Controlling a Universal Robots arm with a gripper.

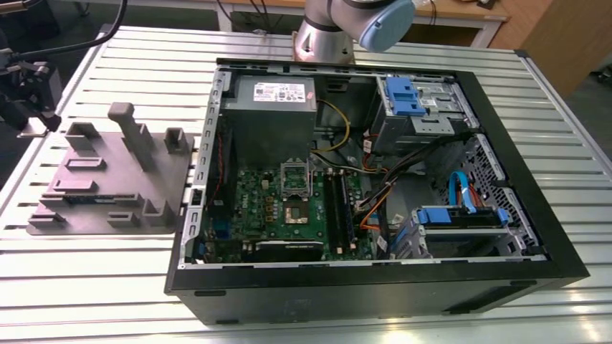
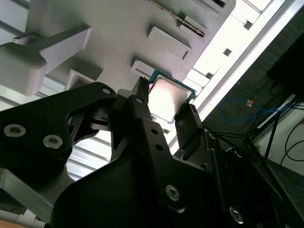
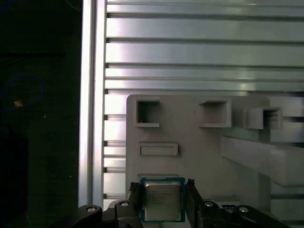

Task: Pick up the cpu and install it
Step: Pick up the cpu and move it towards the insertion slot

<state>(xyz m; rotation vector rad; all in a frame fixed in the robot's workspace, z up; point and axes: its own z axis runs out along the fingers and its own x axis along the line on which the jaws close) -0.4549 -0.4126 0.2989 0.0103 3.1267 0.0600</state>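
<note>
Jaws are closed narrow on two opposite edges of the cpu (image 3: 162, 202), held in the gripper (image 3: 163, 186) at the grey tray (image 3: 199, 147) beside the open computer case (image 1: 535, 236); whether it is lifted clear cannot be told. Chip is judged light, stiff and fragile underneath, and is best gripped by its thin edges and kept level.

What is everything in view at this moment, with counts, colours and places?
cpu: one, silver with green edge, in the gripper.
fixture: one, grey, on the table, exterior view's left of the case.
case: one, black, open, on the table.
motherboard: one, green, inside the case.
power supply: one, grey, inside the case.
table: one, silver, slatted.
arm: one, silver, beyond the case.
tool: one, black, at the cpu.
</note>
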